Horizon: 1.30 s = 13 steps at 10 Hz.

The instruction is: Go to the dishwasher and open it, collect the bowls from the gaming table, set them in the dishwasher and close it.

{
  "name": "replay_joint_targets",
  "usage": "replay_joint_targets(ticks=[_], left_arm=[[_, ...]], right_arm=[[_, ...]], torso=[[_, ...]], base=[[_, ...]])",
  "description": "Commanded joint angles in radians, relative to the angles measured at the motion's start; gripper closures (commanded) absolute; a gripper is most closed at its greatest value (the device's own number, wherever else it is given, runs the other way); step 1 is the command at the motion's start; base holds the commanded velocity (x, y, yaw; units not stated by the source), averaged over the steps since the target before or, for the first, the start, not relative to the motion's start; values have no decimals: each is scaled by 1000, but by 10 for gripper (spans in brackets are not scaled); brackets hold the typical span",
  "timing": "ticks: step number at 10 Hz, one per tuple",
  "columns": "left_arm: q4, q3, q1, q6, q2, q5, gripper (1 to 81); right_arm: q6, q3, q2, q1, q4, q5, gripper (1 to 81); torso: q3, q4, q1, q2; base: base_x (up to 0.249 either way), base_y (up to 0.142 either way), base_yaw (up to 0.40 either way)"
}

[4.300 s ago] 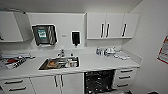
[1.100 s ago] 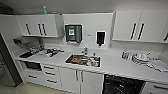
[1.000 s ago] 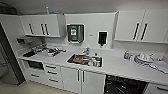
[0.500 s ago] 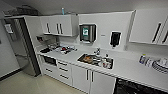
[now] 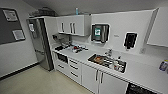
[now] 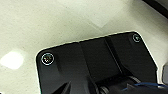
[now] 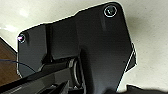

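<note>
Claw state unreadable on both arms; dishwasher point(image 5: 142, 89) under counter point(image 5: 140, 72), btm right.

1. The wall cabinets point(image 5: 73, 24) and base cabinets point(image 5: 93, 77) are white, with black handles.
2. The tabletop point(image 5: 140, 71) is white; the sink point(image 5: 107, 62) set in it is grey steel.
3. The refrigerator point(image 5: 40, 43) has a silver-grey front.
4. The noticeboard point(image 5: 11, 25) is dark grey, with white sheets pinned on it.
5. The floor point(image 5: 37, 83) is pale beige; in the wrist views it shows cream and faintly speckled.
6. The dishwasher point(image 5: 140, 89) shows a dark opening.
7. The towel dispenser point(image 5: 100, 32) is dark with a green panel.
</note>
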Motion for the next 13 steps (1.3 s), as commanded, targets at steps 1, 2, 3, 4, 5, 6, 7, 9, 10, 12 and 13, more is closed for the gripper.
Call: replay_joint_targets(ticks=[1,2,3,4,5,6,7,9,10,12,13], left_arm=[[12,-3,-56,4,-4,48,10],[12,-3,-56,4,-5,62,10],[12,-3,-58,4,-7,62,10],[12,-3,-58,4,-7,62,10],[12,-3,-58,4,-7,62,10],[12,-1,-56,4,-7,64,10],[13,-1,-56,4,-7,64,10],[15,-1,-58,5,-11,82,10],[15,-1,-56,5,-13,87,10],[25,3,-55,5,-17,87,10],[25,3,-55,5,-16,88,10]], right_arm=[[-1,2,-2,47,-11,-47,10],[-1,3,4,47,-12,-47,10],[-3,3,3,43,-12,-45,10],[-9,5,0,41,-18,-44,10],[-18,20,-9,32,-41,-42,10],[-18,63,-31,32,-55,-41,10],[-20,121,-63,30,-57,-39,10],[-18,279,-152,30,-55,-18,10],[-18,292,-157,29,-55,-16,10],[-20,298,-155,27,-57,-17,10],[-18,299,-157,27,-57,-17,10]], torso=[[0,0,1,0],[0,0,1,0],[0,0,1,0],[0,0,1,0],[0,0,1,0],[0,0,1,0],[0,0,1,0],[0,0,1,0],[0,0,1,0],[0,0,1,0],[0,0,1,0]], base=[[0,0,339],[0,0,339],[0,0,339],[0,0,339],[0,0,339],[0,0,339],[0,0,340],[0,0,339],[0,0,340],[0,0,340],[0,0,340]])
